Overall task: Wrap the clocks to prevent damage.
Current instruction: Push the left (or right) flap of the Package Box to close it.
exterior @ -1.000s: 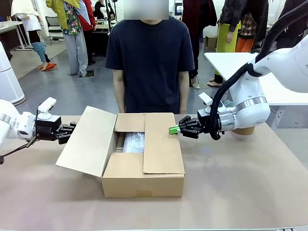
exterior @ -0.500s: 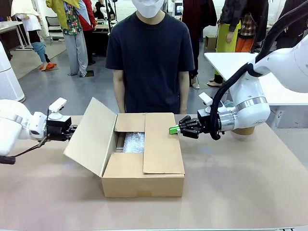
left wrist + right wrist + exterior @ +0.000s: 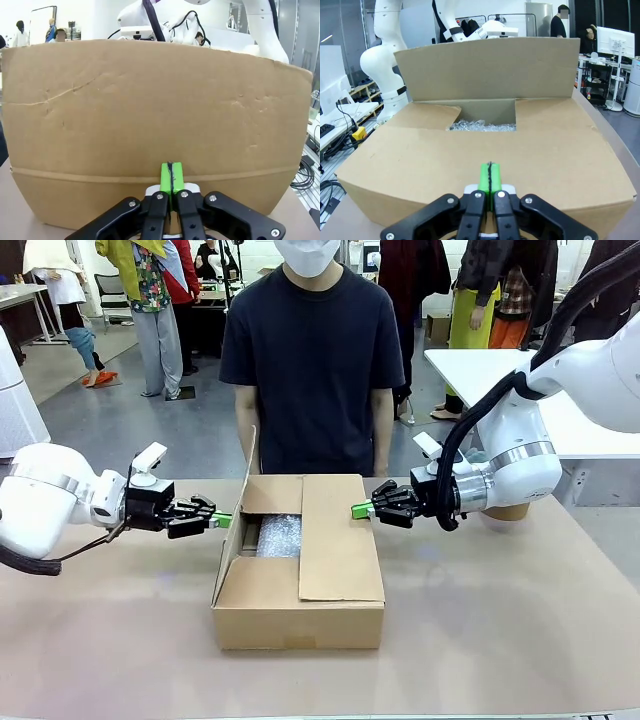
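Bubble wrap (image 3: 280, 537) was seen inside the mid-table box (image 3: 300, 615). Both pinched shut and empty, the left gripper (image 3: 222, 521) was set at the upright flap (image 3: 238, 525), 9 o'clock, and the right gripper (image 3: 358, 510) at the folded flap (image 3: 340, 540)'s edge, 3 o'clock. Open table (image 3: 500, 640) was left at 6.

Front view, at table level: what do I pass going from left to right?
Black left tool with green pads, shut → raised brown cardboard box flap → clear bubble wrap inside the box → black right tool with green pads, shut.

left gripper (image 3: 170, 174) | closed (pads together) | tips against cardboard flap (image 3: 150, 110)
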You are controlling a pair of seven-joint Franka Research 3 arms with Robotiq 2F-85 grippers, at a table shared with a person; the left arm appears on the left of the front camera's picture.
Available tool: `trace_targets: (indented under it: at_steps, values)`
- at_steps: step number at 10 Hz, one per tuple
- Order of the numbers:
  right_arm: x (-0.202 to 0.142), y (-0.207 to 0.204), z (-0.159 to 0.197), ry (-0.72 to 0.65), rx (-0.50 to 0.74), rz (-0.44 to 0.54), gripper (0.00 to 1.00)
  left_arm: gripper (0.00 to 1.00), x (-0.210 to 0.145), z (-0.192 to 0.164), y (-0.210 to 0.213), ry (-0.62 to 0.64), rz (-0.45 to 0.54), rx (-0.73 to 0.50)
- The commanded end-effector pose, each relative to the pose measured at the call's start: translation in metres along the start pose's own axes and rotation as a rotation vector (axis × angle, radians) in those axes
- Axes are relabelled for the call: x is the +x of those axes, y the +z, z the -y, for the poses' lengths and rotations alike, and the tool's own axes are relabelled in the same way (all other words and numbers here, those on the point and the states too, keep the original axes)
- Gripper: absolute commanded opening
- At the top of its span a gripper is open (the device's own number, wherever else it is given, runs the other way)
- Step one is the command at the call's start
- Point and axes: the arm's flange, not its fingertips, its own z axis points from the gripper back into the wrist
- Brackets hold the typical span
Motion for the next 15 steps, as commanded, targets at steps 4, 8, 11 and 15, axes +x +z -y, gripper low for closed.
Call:
trace_targets:
  at_steps: [4,8,11,15]
  values:
    - [-0.004,-0.003,0.000,-0.006,-0.004,-0.009,0.01,0.01,0.007,-0.011,-0.020,-0.003,-0.003,0.020]
    - [-0.004,-0.003,0.000,-0.006,-0.004,-0.009,0.01,0.01,0.019,-0.006,-0.019,-0.026,0.003,0.009]
    - [-0.004,-0.003,0.000,-0.006,-0.004,-0.009,0.01,0.01,0.020,-0.004,-0.023,-0.029,0.004,-0.007]
    - [-0.004,-0.003,0.000,-0.006,-0.004,-0.009,0.01,0.01,-0.003,-0.010,-0.026,0.009,-0.029,0.000]
